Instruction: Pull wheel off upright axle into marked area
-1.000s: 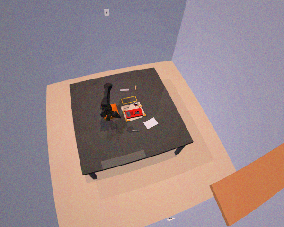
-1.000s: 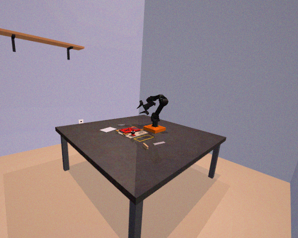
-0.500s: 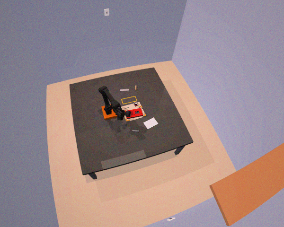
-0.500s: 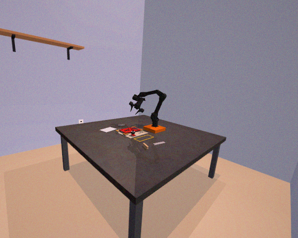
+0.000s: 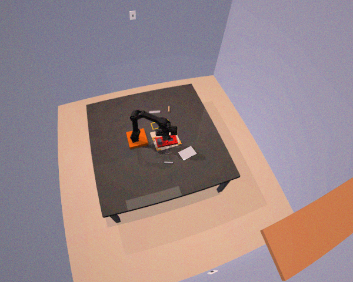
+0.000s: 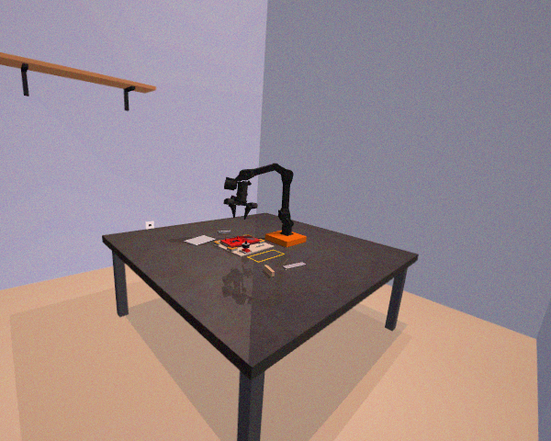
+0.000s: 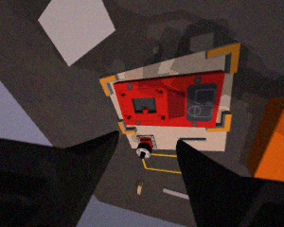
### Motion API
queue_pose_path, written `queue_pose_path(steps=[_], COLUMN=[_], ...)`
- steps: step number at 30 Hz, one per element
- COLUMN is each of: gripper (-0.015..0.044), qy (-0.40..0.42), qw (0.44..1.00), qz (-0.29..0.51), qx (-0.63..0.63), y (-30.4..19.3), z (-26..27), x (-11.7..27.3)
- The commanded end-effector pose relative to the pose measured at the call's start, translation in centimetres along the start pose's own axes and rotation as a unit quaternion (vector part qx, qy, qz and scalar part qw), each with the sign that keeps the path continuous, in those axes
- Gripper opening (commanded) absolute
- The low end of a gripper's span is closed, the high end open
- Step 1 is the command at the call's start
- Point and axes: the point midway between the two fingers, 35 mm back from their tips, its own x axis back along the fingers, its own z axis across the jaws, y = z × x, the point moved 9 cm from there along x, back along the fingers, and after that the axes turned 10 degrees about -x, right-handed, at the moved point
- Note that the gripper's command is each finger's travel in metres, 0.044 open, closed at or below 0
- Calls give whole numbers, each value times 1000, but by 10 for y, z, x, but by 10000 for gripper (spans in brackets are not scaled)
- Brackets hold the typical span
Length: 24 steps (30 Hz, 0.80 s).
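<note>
With the end effector point(image 7: 147, 156) held partly apart and empty high above the desk point(image 6: 313, 294), the wheel point(image 7: 143, 152), seated on its upright axle beside the yellow-marked area point(image 7: 163, 163), is best approached by a straight, centred descent.

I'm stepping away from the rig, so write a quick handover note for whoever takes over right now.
Gripper: open, holding nothing, hanging high above the red fixture board, touching nothing.
Small black-and-white wheel: on its upright axle at the board's edge, beside the yellow-outlined marked area.
Done: arm is positioned over the board; the wheel sits between the fingers in the wrist view.
Left: descend, grasp the wheel, lift it off the axle, place it inside the yellow outline, open and back off.
</note>
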Motion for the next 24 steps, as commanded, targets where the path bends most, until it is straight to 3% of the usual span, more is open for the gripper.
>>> queue_pose_path(steps=[1,13,24], gripper=[300,300,300], qy=[-45,-86,-86], qw=[997,976,975], qz=[-32,-134,-136], qx=[55,149,151], y=[-50,-177,-174], z=[13,6,3], x=[-27,-84,-101])
